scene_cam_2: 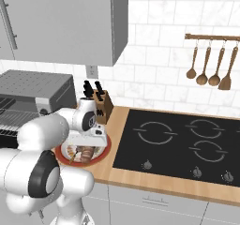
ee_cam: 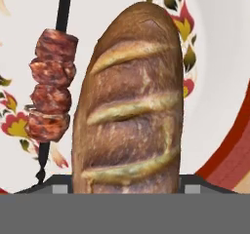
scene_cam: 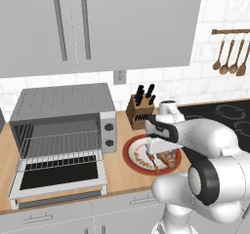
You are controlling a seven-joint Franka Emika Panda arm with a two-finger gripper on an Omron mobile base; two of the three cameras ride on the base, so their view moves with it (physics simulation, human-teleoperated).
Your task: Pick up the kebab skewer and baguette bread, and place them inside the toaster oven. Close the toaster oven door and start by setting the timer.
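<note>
A: We have the gripper (scene_cam: 157,161) low over the plate (scene_cam: 131,150), right on top of the bread (ee_cam: 129,101). In the hand view the loaf runs straight up between the two tips, with the skewer (ee_cam: 51,89) lying just beside it on the plate.

B: Are the fingers closed on it?

A: We cannot tell. The tips sit wide, one at each side of the loaf's near end, but whether they press it is hidden.

B: Then our risk is the skewer. It lies so near the loaf that a finger coming in on that side could nudge it or trap the stick.

A: Agreed. And we seem to be at the loaf's end, not its middle, so it may tip or slide out once lifted.

B: The oven (scene_cam: 61,118) stands well to the left on the counter (scene_cam: 117,172), its door (scene_cam: 58,179) dropped flat and the rack bare.

A: So we must carry across over that open door; coming in low could knock the bread on its edge.
</note>
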